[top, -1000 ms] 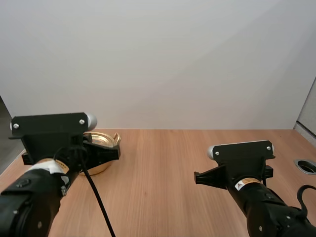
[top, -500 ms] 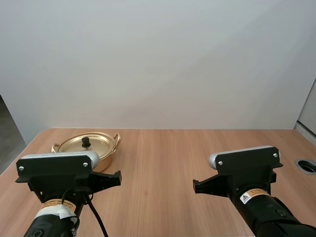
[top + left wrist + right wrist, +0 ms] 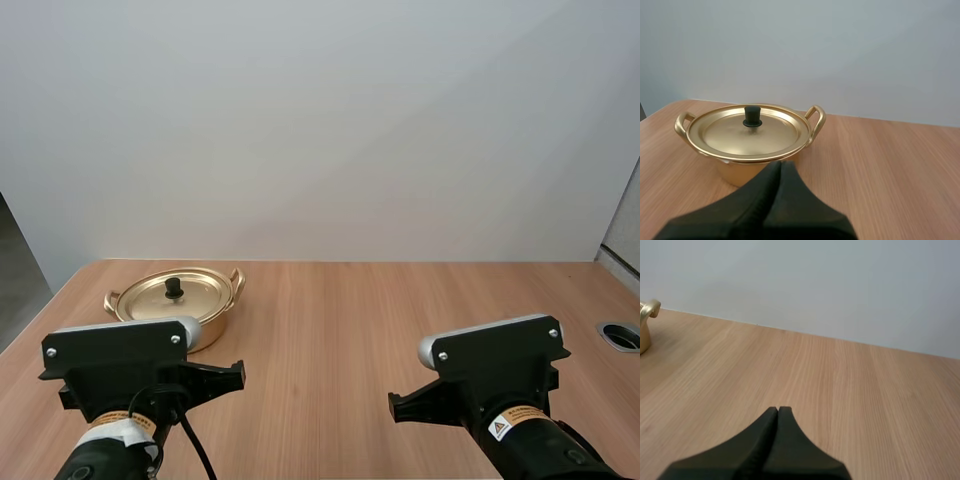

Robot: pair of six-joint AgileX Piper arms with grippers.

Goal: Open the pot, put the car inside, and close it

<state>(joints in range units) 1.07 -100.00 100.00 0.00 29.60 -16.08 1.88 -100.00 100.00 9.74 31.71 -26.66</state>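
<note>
Far left on my desk (image 3: 400, 310) stands the only real obstacle, a gold pot (image 3: 732, 172) with its lid (image 3: 750, 135) on, just ahead of my left tool (image 3: 781, 165), whose fingers lie pressed together. The lid's black knob (image 3: 752, 116) has open air above and on every side. Ahead of my right tool (image 3: 777, 411), likewise drawn into one wedge, bare wood runs to the far wall (image 3: 350, 130). A round grommet (image 3: 620, 336) sits at the right edge, well apart from the pot.
</note>
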